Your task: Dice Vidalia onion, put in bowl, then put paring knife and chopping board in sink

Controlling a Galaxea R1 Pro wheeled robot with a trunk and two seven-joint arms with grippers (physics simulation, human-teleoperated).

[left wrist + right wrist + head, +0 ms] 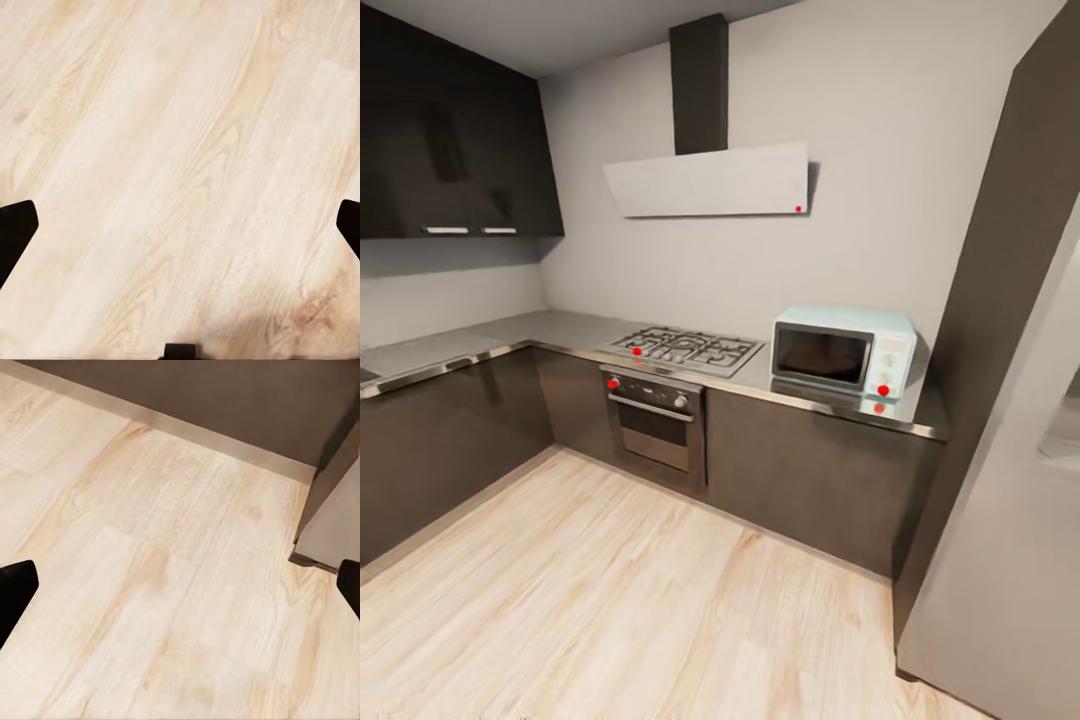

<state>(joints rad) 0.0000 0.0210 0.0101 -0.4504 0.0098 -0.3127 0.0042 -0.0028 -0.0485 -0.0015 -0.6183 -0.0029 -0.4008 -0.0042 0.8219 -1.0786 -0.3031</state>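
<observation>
Head view: a dark L-shaped table (pixel 560 330) carrying a gas hob (pixel 682 349) above a built-in oven (pixel 652 418), with a pale blue microwave (pixel 843 350) beside it and a white extractor hood (pixel 710 180) overhead. The task's things lie outside this view. Left wrist view: left end effector (pixel 180 229), fingers spread wide, empty, over pale wood floor (pixel 180 150). Right wrist view: right end effector (pixel 180 589), equally wide and empty, near a cabinet plinth (pixel 225 439).

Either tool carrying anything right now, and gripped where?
Nothing is held. The left tool and the right tool both stand open, with bare wooden floor between their fingertips.
</observation>
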